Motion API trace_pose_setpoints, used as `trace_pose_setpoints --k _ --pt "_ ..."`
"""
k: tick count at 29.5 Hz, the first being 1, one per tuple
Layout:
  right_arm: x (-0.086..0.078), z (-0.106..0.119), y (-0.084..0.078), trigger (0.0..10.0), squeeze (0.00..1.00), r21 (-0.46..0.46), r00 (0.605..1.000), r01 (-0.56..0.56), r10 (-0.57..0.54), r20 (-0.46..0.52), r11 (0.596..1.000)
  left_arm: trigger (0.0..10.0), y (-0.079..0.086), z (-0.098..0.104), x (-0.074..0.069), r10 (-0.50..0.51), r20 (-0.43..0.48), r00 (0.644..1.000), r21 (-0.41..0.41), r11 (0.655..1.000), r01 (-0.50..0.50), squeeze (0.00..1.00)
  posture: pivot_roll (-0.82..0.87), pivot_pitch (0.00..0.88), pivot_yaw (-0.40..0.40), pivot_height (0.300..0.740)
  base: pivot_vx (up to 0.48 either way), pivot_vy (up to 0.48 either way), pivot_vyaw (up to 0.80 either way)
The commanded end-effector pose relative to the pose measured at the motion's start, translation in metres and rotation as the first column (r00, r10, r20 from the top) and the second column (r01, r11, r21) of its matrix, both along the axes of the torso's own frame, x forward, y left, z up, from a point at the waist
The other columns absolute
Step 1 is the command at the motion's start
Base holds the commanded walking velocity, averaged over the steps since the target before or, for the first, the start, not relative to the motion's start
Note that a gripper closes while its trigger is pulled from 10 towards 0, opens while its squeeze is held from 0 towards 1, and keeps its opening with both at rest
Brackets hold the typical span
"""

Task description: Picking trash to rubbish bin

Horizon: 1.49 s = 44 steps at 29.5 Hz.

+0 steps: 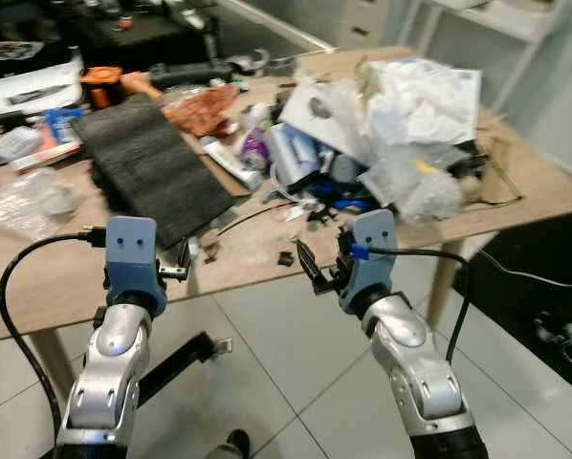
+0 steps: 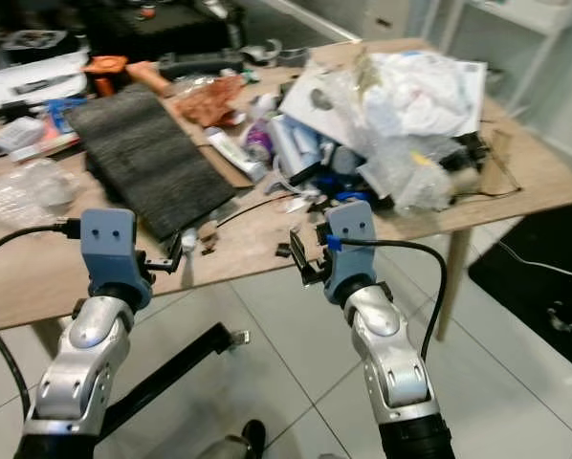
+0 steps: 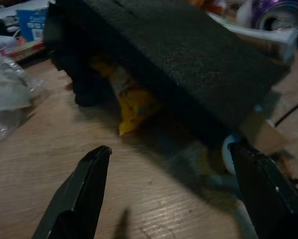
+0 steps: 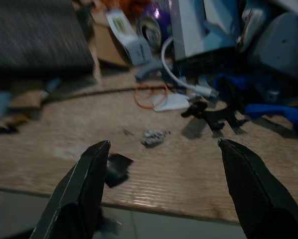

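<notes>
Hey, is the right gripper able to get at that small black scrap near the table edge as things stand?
Probably yes: the right gripper is open, the small black scrap lies just ahead by the table edge, with nothing between.

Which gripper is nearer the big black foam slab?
Left. The left gripper sits at the black foam slab's near corner; the right gripper is off beside it.
</notes>
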State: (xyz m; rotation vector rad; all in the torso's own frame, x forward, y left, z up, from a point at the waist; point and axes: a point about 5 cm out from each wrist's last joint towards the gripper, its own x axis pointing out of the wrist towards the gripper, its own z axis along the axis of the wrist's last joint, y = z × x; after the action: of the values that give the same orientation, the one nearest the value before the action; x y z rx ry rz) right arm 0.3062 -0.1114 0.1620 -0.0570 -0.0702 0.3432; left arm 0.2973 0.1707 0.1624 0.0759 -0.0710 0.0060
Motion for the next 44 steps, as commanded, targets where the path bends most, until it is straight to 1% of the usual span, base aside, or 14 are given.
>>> trace_pose_setpoints --k 1,5,8,17,19,21,28,30,33,35,42,44 --pt "0.002 -0.001 0.004 10.0 0.00 0.012 1.000 -0.014 0.014 0.000 1.000 10.0 0.004 -0.011 -0.001 0.021 -0.047 0.999 -0.001 1.000 -0.021 0.00 0.01 0.181 -0.015 0.740 0.000 0.000 0.80" --pt "0.002 -0.002 0.005 10.0 0.00 0.013 1.000 -0.017 0.018 -0.005 1.000 10.0 0.001 -0.010 0.000 0.010 -0.042 0.999 -0.008 1.000 -0.010 0.00 0.01 0.181 -0.014 0.740 0.000 0.000 0.80" --pt "0.002 -0.006 0.005 10.0 0.00 0.008 1.000 -0.027 0.027 -0.015 1.000 10.0 -0.005 -0.012 0.002 -0.010 -0.062 0.998 -0.017 1.000 0.009 0.00 0.01 0.184 -0.014 0.740 0.000 0.000 0.80" --pt "0.002 -0.009 0.005 10.0 0.00 0.003 0.999 -0.033 0.033 -0.023 0.999 10.0 -0.008 -0.013 0.002 -0.019 -0.069 0.997 -0.025 1.000 0.017 0.00 0.01 0.186 -0.018 0.740 0.000 0.000 0.80" --pt "0.002 -0.011 0.004 10.0 0.00 0.037 0.999 -0.026 0.028 -0.034 0.999 10.0 -0.009 -0.013 0.002 -0.023 -0.071 0.997 -0.032 0.999 0.021 0.00 0.01 0.186 -0.018 0.740 0.000 0.000 0.00" --pt "0.002 -0.011 0.005 10.0 0.00 0.032 0.999 -0.029 0.030 -0.032 0.999 10.0 -0.009 -0.013 0.002 -0.028 -0.071 0.997 -0.038 0.999 0.025 0.00 0.01 0.186 -0.018 0.740 0.000 0.000 0.00" --pt "0.002 -0.011 0.003 10.0 0.00 0.062 0.999 -0.020 0.022 -0.029 0.998 10.0 -0.013 -0.013 0.002 -0.044 -0.079 0.996 -0.034 0.999 0.041 0.00 0.01 0.183 -0.018 0.740 0.000 0.000 0.00" --pt "0.002 -0.010 0.002 10.0 0.00 0.057 0.999 -0.019 0.020 -0.026 0.998 10.0 -0.014 -0.013 0.002 -0.047 -0.079 0.996 -0.035 0.998 0.044 0.00 0.01 0.183 -0.018 0.740 0.000 0.000 0.00" --pt "0.000 -0.011 0.005 10.0 0.00 0.010 0.999 -0.048 0.048 -0.017 0.999 10.0 -0.017 -0.012 0.003 -0.062 -0.076 0.995 -0.036 0.998 0.059 0.00 0.01 0.183 -0.018 0.740 0.000 0.000 0.00" --pt "0.000 -0.011 0.006 10.0 0.00 0.000 0.998 -0.057 0.057 -0.017 0.998 10.0 -0.018 -0.012 0.003 -0.065 -0.075 0.995 -0.036 0.997 0.062 0.00 0.01 0.183 -0.018 0.740 0.000 0.000 0.00" --pt "0.001 -0.013 0.009 10.0 0.00 -0.008 0.998 -0.060 0.060 -0.019 0.998 10.0 -0.021 -0.012 0.002 -0.075 -0.080 0.994 -0.038 0.997 0.072 0.00 0.01 0.183 -0.018 0.740 0.000 0.000 0.80" --pt "0.001 -0.014 0.008 10.0 0.00 0.005 0.999 -0.050 0.050 -0.021 0.999 10.0 -0.020 -0.013 0.002 -0.076 -0.081 0.994 -0.039 0.997 0.073 0.00 0.01 0.176 -0.018 0.740 0.000 0.000 0.68"
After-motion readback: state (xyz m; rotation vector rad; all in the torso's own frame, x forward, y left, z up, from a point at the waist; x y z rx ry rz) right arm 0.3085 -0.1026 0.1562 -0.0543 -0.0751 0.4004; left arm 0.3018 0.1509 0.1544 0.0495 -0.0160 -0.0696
